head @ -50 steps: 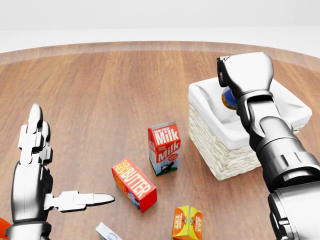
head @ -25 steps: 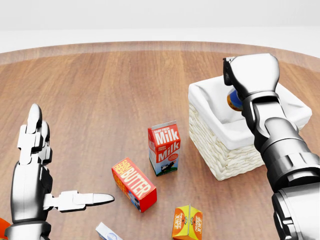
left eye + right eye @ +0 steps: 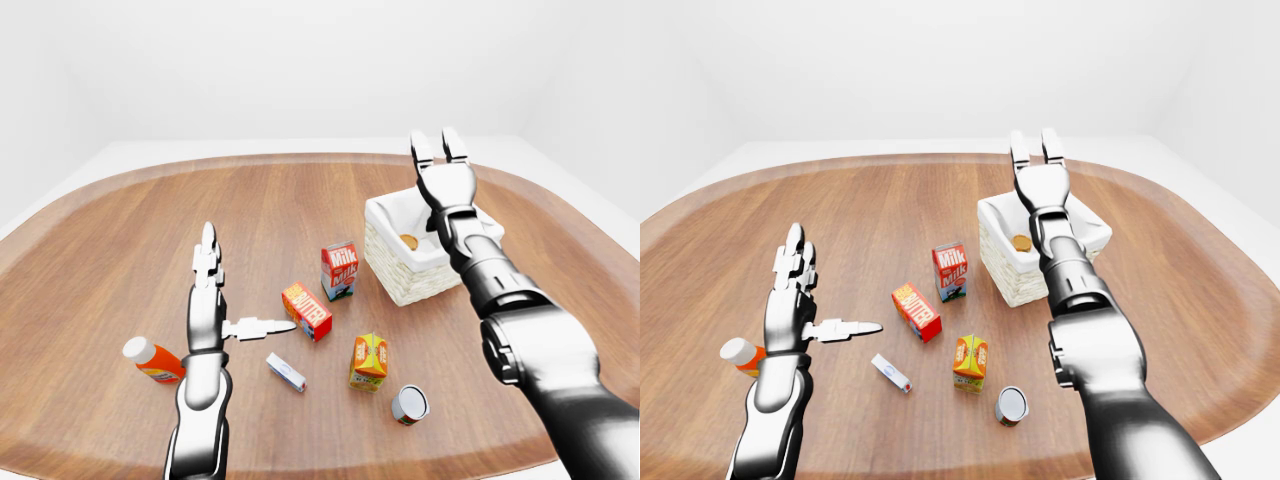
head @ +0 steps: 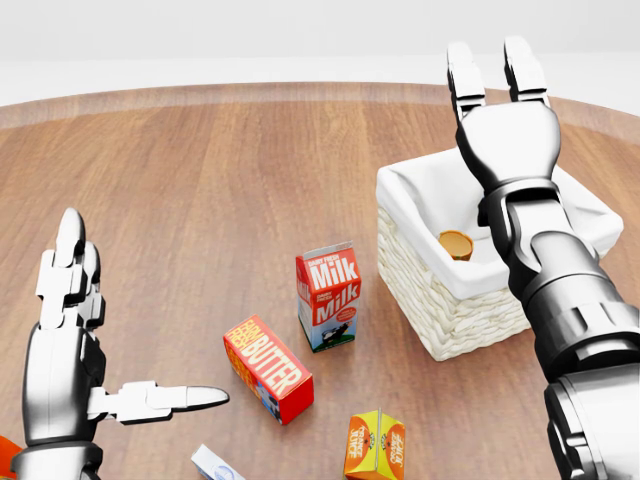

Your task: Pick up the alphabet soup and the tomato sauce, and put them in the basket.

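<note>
One can (image 4: 455, 244) lay inside the basket (image 4: 450, 300), tipped so its round orange-brown end faced up and toward me; I could not tell its long axis more closely than that, nor read its label. It sat below my right robot hand (image 4: 497, 100) in the head view, apart from it, with my forearm crossing the basket's right half. That robot hand stood wide, fingers (image 4: 462, 75) straight up and spread, holding nothing and touching nothing.

The second can (image 3: 410, 404) stood on the worktop (image 3: 120, 240) with its silver end showing, well below my right robot hand in the left-eye view and near my right elbow, just right of the orange juice carton (image 3: 369, 361).

My left robot hand (image 4: 95, 340) was also wide, fingers up and thumb pointing right toward the butter box (image 4: 267, 368), not touching it. The milk carton (image 4: 328, 296) stood upright between the butter box and the basket.
</note>
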Tool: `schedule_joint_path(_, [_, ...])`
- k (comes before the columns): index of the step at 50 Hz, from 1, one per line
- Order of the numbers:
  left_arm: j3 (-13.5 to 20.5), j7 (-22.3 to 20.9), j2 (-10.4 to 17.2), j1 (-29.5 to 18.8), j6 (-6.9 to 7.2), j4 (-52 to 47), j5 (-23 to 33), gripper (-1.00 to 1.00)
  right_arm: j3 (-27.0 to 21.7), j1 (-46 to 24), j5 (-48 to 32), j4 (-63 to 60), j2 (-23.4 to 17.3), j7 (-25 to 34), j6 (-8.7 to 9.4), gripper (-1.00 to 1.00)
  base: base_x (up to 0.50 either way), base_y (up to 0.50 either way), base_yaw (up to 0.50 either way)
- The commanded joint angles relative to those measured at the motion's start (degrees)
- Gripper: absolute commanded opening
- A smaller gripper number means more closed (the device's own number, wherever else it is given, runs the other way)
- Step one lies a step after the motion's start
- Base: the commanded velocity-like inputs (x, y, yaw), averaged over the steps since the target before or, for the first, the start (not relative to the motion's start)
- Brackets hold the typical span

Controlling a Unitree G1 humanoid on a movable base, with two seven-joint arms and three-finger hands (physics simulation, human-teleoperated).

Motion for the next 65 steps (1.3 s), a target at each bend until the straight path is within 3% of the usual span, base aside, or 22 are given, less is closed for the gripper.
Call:
schedule_joint_path(1, [0.01,-0.06,-0.01,0.22,0.00,-0.56,-0.02,1.00,-0.24,-0.56,0.47,-0.83,-0.04,0.00,-0.75,1.00,0.00,0.00,0.00])
schedule_joint_path(7, [-0.05,-0.10,-0.04,0.32,0.00,-0.71,0.03,1.00,-1.25,-1.44,2.71,-1.50,-0.25,0.00,-2.26,1.00,0.00,0.00,0.00])
schedule_joint_path(11, [-0.07,-0.13,-0.05,0.32,0.00,-0.81,0.04,1.00,-1.71,-2.05,4.39,-1.98,-0.61,0.00,-2.26,1.00,0.00,0.00,0.00])
schedule_joint_path(17, [-0.10,-0.11,-0.08,0.42,0.00,-0.90,0.07,1.00,-4.75,-1.89,12.83,-2.70,-0.13,0.00,-2.26,1.00,0.00,0.00,0.00])
schedule_joint_path(25, [-0.05,-0.08,-0.07,0.38,0.00,-0.96,0.05,1.00,-4.95,-0.73,21.11,-3.71,0.26,0.00,-2.26,1.00,0.00,0.00,0.00])
schedule_joint_path(47, [0.15,0.21,-0.01,0.02,0.00,-0.38,-0.03,1.00,-5.43,3.61,30.38,-5.53,0.21,0.00,-2.26,1.00,0.00,0.00,0.00])
schedule_joint_path(65, [0.14,0.12,0.00,-0.09,0.00,-0.75,-0.01,1.00,-7.28,7.74,37.13,-17.65,1.44,0.00,-2.26,1.00,0.00,0.00,0.00])
